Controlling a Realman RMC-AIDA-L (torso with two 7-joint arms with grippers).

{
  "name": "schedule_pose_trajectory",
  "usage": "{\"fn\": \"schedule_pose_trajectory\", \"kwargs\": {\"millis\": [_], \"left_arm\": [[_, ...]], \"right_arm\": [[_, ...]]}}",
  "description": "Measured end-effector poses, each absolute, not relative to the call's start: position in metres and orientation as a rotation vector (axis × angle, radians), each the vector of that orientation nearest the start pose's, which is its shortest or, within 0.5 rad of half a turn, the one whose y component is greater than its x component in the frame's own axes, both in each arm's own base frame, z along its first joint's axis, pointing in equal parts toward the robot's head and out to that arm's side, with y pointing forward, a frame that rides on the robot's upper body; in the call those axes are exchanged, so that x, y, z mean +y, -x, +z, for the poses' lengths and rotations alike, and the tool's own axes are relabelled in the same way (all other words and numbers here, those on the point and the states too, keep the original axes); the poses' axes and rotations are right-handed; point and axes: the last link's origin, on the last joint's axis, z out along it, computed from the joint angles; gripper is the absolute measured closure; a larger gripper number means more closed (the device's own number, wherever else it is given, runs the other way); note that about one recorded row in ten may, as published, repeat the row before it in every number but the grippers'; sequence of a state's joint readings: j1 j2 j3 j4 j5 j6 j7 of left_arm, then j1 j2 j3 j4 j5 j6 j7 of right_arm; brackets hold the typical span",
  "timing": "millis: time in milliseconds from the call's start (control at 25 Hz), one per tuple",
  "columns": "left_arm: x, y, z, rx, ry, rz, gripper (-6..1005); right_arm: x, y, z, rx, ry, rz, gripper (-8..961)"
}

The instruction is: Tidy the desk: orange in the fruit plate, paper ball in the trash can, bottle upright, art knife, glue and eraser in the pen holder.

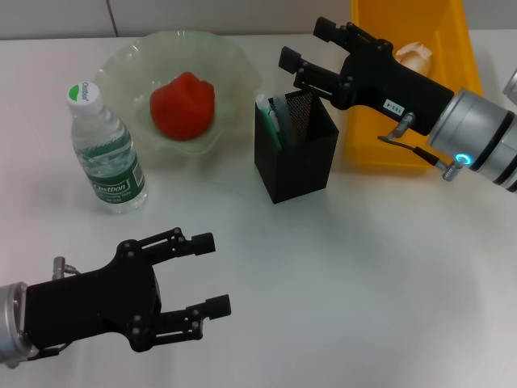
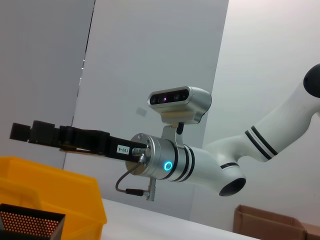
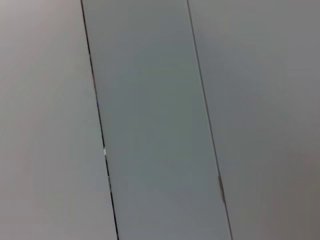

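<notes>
From the head view, right gripper [image 1: 308, 52] fingers spread above the pen holder [image 1: 296, 145] holding upright glue [image 1: 268, 120]; bottle [image 1: 105, 149] upright; orange [image 1: 182, 105] in fruit plate [image 1: 234, 61]. Left gripper [image 1: 212, 273] spread, nearer. Left wrist: right gripper [image 2: 22, 133] over trash can [image 2: 60, 187].

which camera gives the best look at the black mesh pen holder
The head view: the pen holder shows whole, upright between the fruit plate and the yellow bin. The left wrist view catches only its mesh rim at the frame's edge. The right wrist view shows none of it.

Open desk [image 1: 363, 267] before pen holder [image 1: 296, 153]; bottle [image 1: 105, 149], fruit plate [image 1: 234, 73] crowding its left.
</notes>
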State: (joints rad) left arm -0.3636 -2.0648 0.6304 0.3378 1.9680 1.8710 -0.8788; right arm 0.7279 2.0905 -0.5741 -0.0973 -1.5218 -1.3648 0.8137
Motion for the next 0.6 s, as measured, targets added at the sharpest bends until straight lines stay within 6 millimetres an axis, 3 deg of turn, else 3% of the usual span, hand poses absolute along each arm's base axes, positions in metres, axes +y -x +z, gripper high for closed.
{"fn": "schedule_pose_trajectory", "kwargs": {"millis": [200, 280, 320, 440, 480, 600], "left_arm": [[0.224, 0.285, -0.028, -0.381, 2.759, -1.140, 216], [0.227, 0.283, -0.029, -0.376, 2.767, -1.140, 216], [0.227, 0.283, -0.029, -0.376, 2.767, -1.140, 216], [0.230, 0.282, -0.029, -0.374, 2.766, -1.135, 216], [0.231, 0.281, -0.029, -0.372, 2.767, -1.131, 216], [0.232, 0.281, -0.030, -0.367, 2.772, -1.125, 216]], "right_arm": [[0.353, -0.221, -0.030, 0.462, 2.272, 1.241, 138], [0.333, -0.230, -0.010, 0.445, 2.295, 1.331, 138], [0.333, -0.230, -0.010, 0.445, 2.295, 1.331, 138], [0.307, -0.240, 0.005, 0.420, 2.412, 1.367, 138], [0.289, -0.247, 0.013, 0.394, 2.509, 1.355, 138], [0.274, -0.256, 0.017, 0.370, 2.607, 1.310, 139]]}}
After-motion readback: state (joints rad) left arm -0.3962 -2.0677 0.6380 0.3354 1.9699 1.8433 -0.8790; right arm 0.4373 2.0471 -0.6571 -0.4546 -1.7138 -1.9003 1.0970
